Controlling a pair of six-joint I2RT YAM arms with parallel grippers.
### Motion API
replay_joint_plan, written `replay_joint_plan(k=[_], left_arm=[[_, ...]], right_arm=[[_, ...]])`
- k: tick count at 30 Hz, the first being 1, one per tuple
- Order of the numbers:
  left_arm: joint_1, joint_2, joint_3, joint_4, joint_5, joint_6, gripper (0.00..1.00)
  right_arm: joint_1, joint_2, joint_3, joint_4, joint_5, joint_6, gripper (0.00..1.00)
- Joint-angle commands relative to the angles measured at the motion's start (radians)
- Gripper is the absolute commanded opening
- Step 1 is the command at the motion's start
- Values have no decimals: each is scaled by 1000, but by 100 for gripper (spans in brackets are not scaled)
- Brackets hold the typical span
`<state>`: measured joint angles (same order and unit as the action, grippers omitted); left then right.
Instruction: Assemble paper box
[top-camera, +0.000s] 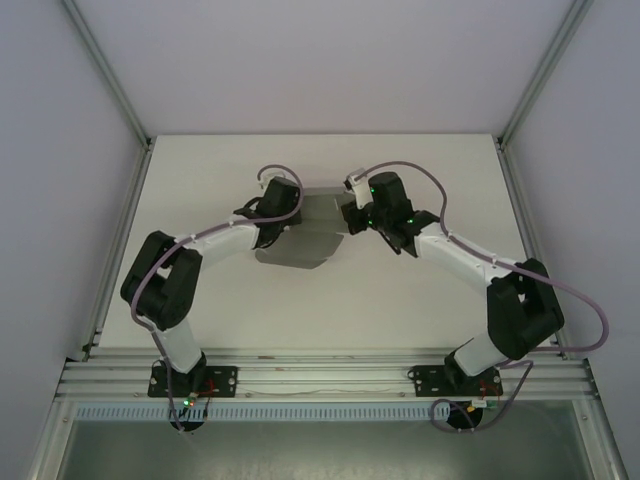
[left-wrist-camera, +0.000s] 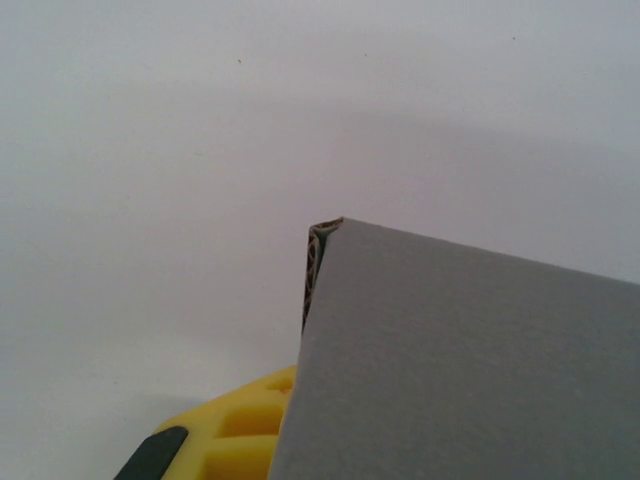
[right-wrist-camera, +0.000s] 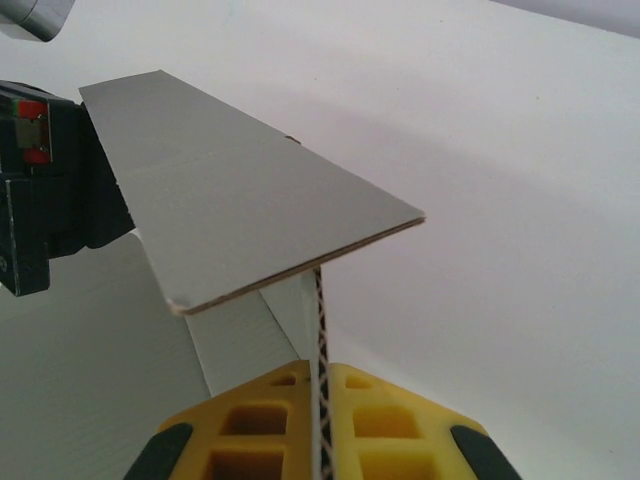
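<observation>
The paper box (right-wrist-camera: 250, 200) above the yellow, black-edged fingers (right-wrist-camera: 385, 415) is plain matte grey with a brown, wavy-corrugated cut edge, and the counter (top-camera: 330, 300) beyond them is plain white.

- The paper box (top-camera: 305, 238) is thin grey corrugated card, still an open cut-out, partly folded.
- It is at mid-table, with one panel (right-wrist-camera: 250, 200) set crosswise over another's edge.

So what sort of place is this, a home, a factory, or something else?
Most likely a robotics lab cell: a bare white table walled by plain panels on aluminium posts, and two arms bolted to a rail at its near edge, holding a grey paper box.
</observation>
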<state>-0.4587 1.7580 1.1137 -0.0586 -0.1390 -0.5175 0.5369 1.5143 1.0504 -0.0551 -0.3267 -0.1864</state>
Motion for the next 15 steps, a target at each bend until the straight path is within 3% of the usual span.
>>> replay_joint_plan(k=[1, 2, 4, 8, 15], left_arm=[[44, -11, -39, -43, -154, 45, 0], [43, -33, -56, -22, -152, 46, 0], [37, -45, -53, -43, -252, 42, 0], [32, 6, 57, -268, -483, -20, 0], [0, -16, 24, -230, -541, 21, 0]], right_arm=[[-5, -34, -2, 36, 61, 13, 0], [-6, -34, -4, 45, 74, 17, 0], [-6, -42, -13, 63, 73, 27, 0], [-5, -58, -14, 64, 13, 39, 0], [-6, -65, -12, 69, -16, 53, 0]])
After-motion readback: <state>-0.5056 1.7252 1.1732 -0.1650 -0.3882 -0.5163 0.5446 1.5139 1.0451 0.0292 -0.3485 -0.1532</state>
